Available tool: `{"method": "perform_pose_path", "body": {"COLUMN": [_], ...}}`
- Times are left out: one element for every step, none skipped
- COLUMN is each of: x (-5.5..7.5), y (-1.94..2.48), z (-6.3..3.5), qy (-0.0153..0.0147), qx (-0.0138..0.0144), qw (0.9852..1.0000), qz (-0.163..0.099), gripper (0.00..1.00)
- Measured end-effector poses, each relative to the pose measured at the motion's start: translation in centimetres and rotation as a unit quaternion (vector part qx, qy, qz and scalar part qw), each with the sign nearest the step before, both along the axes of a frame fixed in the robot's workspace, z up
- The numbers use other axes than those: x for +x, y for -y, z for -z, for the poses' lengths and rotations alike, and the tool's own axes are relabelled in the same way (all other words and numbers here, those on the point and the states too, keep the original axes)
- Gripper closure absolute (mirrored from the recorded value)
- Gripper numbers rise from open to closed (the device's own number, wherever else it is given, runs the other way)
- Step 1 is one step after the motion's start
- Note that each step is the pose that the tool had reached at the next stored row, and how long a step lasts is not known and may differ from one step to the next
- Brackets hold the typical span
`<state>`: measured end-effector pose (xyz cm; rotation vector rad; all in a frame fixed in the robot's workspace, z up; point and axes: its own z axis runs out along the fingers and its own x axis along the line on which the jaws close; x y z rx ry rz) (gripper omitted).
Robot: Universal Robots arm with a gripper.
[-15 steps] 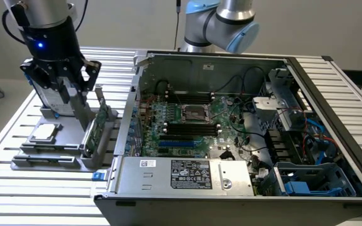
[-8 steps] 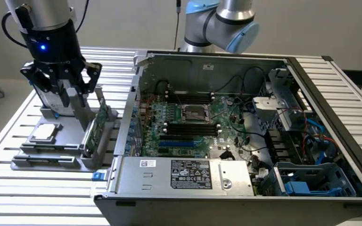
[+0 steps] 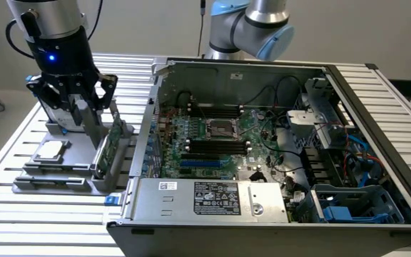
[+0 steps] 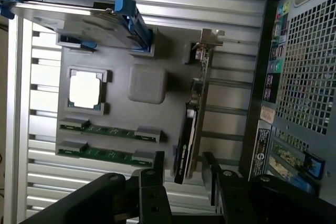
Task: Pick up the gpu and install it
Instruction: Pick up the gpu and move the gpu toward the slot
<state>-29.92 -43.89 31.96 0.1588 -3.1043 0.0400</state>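
The gripper (image 4: 184, 174) hung with its jaws wide, a finger to each side of the gpu's (image 4: 193, 114) end. The gpu stood on edge in the grey tray (image 3: 48, 179), along the tray's edge nearest the open case (image 3: 213, 199).

Exterior view high over case (image 3: 213, 72) and tray (image 3: 48, 182), wrist close above tray (image 4: 118, 114)

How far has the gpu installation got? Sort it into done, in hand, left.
Done: nothing yet. In hand: the open claw straddles the gpu, which stands on edge in the grey holder, ungripped. Left: gripping it, lifting it and seating it on the motherboard.
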Motion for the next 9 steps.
{"method": "perform_pose_path", "body": {"x": [0.0,0.0,0.0,0.0,0.0,0.0,0.0,0.0,0.0], "y": [0.00,0.01,0.02,0.04,0.07,0.11,0.14,0.17,0.19], "z": [0.18,0.36,0.54,0.73,0.91,1.09,1.27,1.45,1.64], "qy": [0.0007,0.0013,0.0017,0.0022,0.0030,0.0038,0.0044,0.0051,0.0058], "qx": [0.0000,0.0000,0.0000,-0.0001,0.0000,-0.0001,-0.0001,-0.0001,-0.0001], "qw": [1.0000,1.0000,1.0000,1.0000,1.0000,1.0000,1.0000,0.9999,0.9999], "qz": [0.000,0.000,0.000,0.002,0.003,0.006,0.008,0.011,0.014], "gripper": [0.58,0.58,0.58,0.58,0.58,0.58,0.58,0.58,0.58]}}
